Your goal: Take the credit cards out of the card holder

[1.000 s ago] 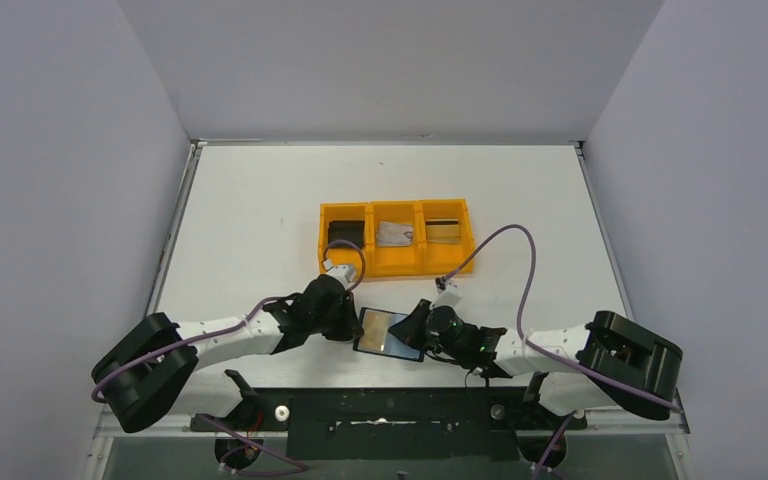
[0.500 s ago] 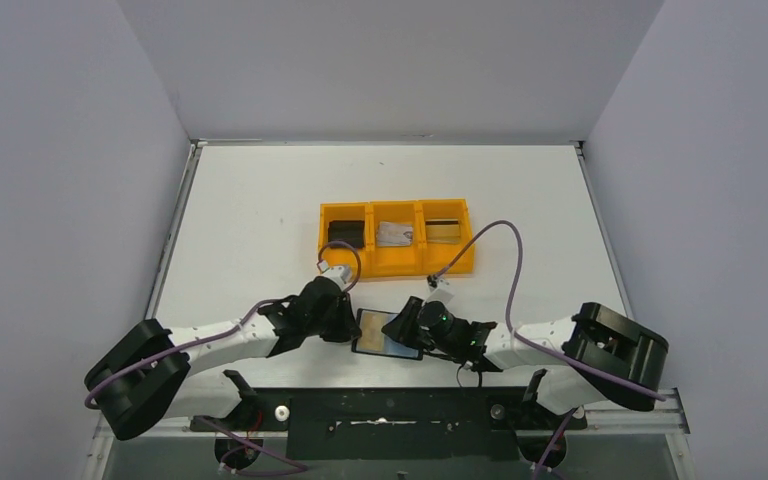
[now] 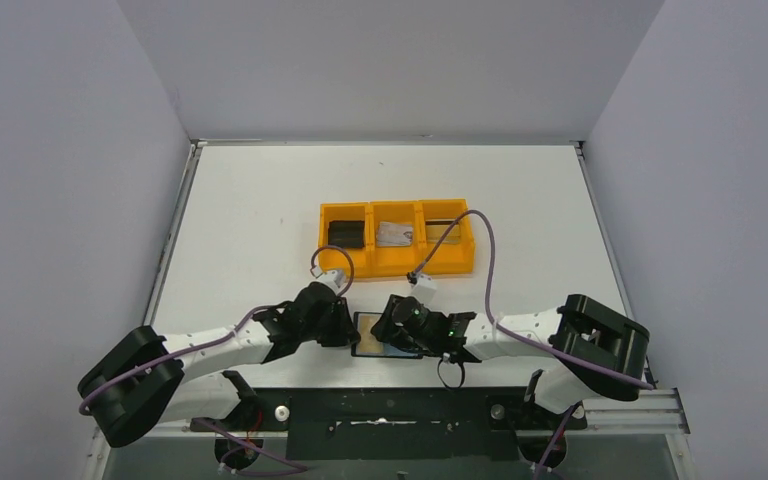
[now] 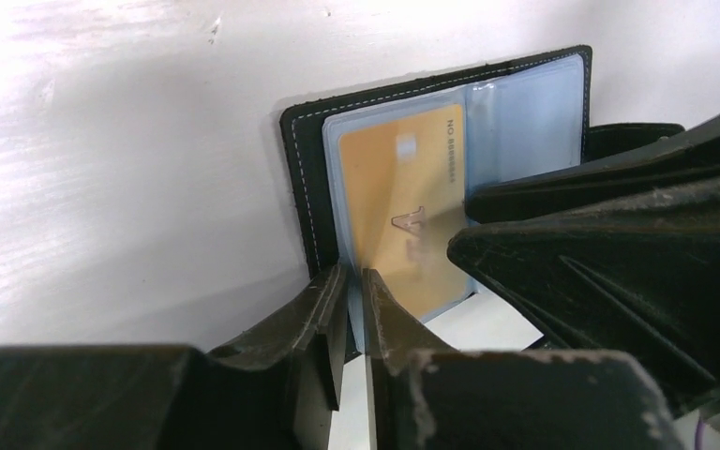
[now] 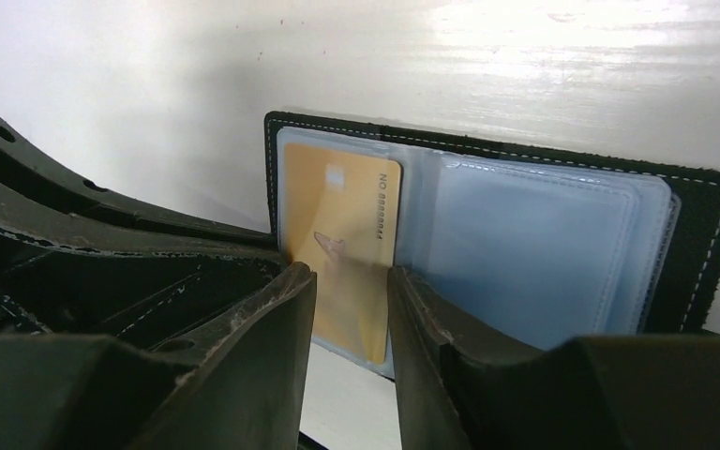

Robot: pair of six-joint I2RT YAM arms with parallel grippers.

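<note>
The black card holder (image 3: 370, 342) lies open near the table's front edge, blue-grey pockets up (image 5: 544, 244). A gold credit card (image 4: 403, 206) sits in its left pocket (image 5: 342, 216). My left gripper (image 4: 356, 281) (image 3: 351, 330) is shut on the holder's near left edge, with a thin strip of blue plastic between the fingers. My right gripper (image 5: 352, 281) (image 3: 388, 322) is open. It hangs over the holder with the gold card's near end showing in the gap between its fingers. A silvery card (image 3: 394, 233) and a gold card with a dark stripe (image 3: 444, 230) lie in the orange tray (image 3: 397, 262).
The tray stands just behind the grippers, with a chunky black block (image 3: 345, 232) in its left compartment. The right arm's purple cable (image 3: 482, 250) arcs over the tray's right end. The two grippers are almost touching over the holder. Grey walls stand on three sides of the table.
My right gripper has moved a little left over the card holder and its jaws have come apart. The left gripper has stayed at the holder's left edge.
</note>
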